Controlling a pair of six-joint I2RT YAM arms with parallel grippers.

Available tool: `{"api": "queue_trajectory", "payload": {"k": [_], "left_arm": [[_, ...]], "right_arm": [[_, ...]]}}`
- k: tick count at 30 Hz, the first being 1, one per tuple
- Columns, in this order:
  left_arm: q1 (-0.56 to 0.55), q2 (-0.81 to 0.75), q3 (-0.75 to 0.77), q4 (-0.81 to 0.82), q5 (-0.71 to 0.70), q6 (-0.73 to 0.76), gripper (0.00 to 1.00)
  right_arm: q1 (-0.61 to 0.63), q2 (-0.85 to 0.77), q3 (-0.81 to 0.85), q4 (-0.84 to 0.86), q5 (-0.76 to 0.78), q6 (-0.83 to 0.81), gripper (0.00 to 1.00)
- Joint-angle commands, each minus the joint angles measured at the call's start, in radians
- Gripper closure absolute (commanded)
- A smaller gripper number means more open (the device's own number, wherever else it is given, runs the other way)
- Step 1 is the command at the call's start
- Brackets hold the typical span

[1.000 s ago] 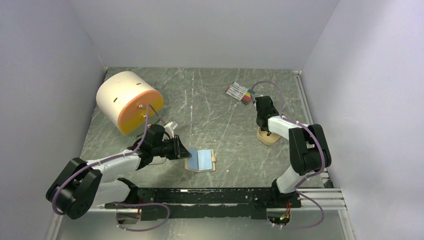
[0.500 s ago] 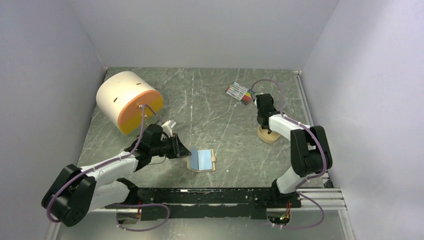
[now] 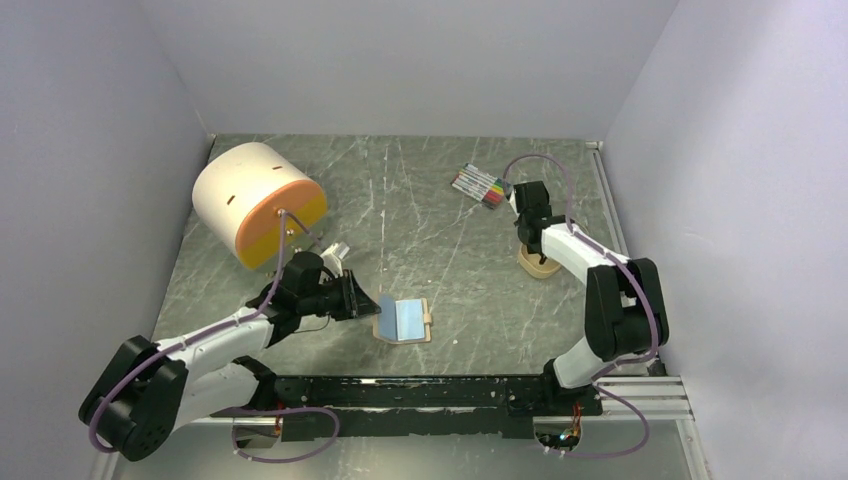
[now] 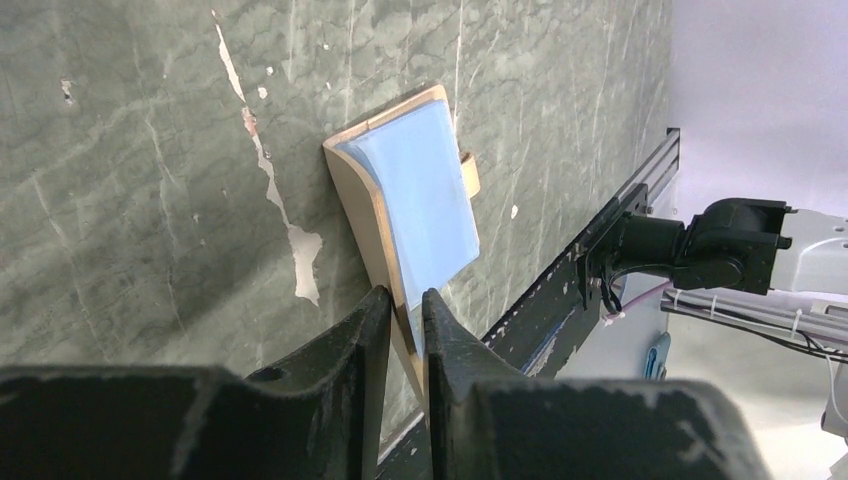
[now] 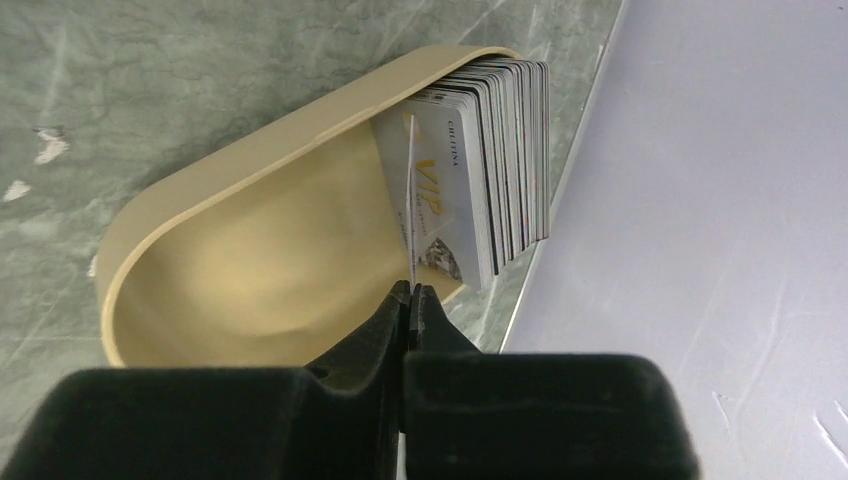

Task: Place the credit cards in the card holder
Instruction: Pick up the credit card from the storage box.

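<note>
Jaws first: on your left gripper (image 4: 402, 300) they stand close together and pinch the tan cover of the card holder (image 4: 420, 200). On your right gripper (image 5: 408, 292) they are pressed onto a single card (image 5: 409, 200), which you see edge-on as a thin white line.

In the top view, the grey-green table (image 3: 420, 190) fills the middle of the frame. At the upper left lies a big round box (image 3: 258, 200), white with an orange face. It has no part in the task.

The card holder (image 3: 403, 320) lies open at the lower centre, blue sleeve up, with the left gripper (image 3: 355, 298) at its left edge. I see no card in the sleeve.

At the centre right stands a small tan tray (image 3: 538, 266), and the right gripper (image 3: 535, 248) reaches down into it. A few coloured pens (image 3: 478, 186) lie above it, apart from it.

In the right wrist view, the cards (image 5: 500, 150) stand on edge, packed together against the upper right end of the tray (image 5: 250, 170). The pinched card stands just beside the pack, on its left.

I judge that you are at the beginning: the holder is held open and one card is gripped, but none is inside yet. Left to do are carrying this card over, pushing it into the sleeve, and doing the same for the whole pack.
</note>
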Motion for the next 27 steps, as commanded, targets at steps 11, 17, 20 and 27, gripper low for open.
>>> {"api": "queue_trajectory", "payload": {"k": [11,17,20,27], "left_arm": [[-0.002,-0.030,0.044,-0.125,-0.065,0.051,0.71],[-0.001,-0.015,0.038,-0.135,-0.092,0.045,0.78],[-0.002,-0.004,0.034,-0.128,-0.106,0.038,0.86],[-0.002,0.009,0.000,-0.059,-0.136,-0.021,0.91]], "right_arm": [[0.006,-0.190,0.243,-0.284,-0.238,0.271,1.00],[0.010,-0.139,0.394,-0.341,-0.441,0.618,1.00],[0.019,-0.160,0.332,-0.264,-0.733,0.726,1.00],[0.086,-0.360,-0.063,0.201,-1.082,1.029,1.00]]}}
